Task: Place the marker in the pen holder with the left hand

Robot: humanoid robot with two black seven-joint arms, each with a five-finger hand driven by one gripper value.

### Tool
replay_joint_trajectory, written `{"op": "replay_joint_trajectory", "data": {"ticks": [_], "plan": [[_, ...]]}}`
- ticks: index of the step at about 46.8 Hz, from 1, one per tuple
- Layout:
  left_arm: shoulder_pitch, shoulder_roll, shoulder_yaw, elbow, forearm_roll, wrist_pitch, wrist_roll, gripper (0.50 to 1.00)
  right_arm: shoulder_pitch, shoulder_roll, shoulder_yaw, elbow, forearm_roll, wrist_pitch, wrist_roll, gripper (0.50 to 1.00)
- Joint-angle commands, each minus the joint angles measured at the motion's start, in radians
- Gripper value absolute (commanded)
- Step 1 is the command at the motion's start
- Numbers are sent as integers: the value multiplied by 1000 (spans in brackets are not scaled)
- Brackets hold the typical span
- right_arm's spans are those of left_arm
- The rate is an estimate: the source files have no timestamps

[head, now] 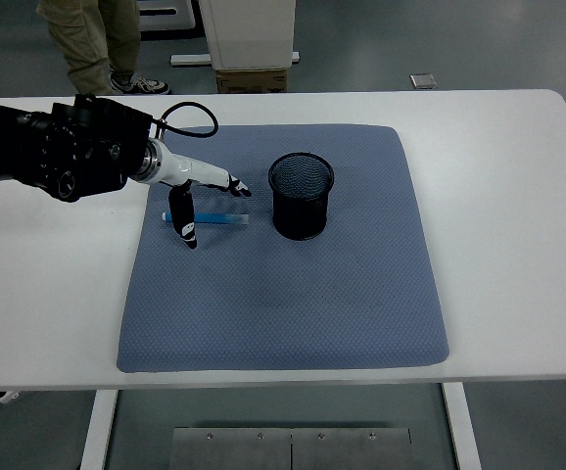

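White table (pixel 518 196), blue-grey quilted mat (pixel 293 304), black mesh pen holder (pixel 301 195): slim blue marker (pixel 219 218), likely light, stiff, rollable—my spread, empty left hand (pixel 200 191) should pinch mid-barrel, centre-left.

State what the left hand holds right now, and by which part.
Nothing yet. The left hand hovers over the blue marker, which lies flat on the mat; its fingers are spread, not closed on it.

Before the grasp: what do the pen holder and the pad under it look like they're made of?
The pen holder looks like black wire mesh, probably metal: the pad shows through its perforated wall. The blue-grey pad seems a soft, matte, textured fabric or foam, given its dotted weave and rounded corners.
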Motion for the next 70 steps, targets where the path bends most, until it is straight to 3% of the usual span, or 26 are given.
{"op": "replay_joint_trajectory", "data": {"ticks": [1,34,41,54,66,70], "plan": [[-2,-11,0,0,0,-1,2,1000,0,0,0,0,0,0,0,1000],[3,-30,1,6,94,-1,6,997,0,0,0,0,0,0,0,1000],[6,-30,1,8,117,-1,54,927,0,0,0,0,0,0,0,1000],[7,-30,1,9,118,-1,57,880,0,0,0,0,0,0,0,1000],[6,-37,1,9,118,-1,66,810,0,0,0,0,0,0,0,1000],[6,-43,1,9,118,-1,78,763,0,0,0,0,0,0,0,1000]]}}
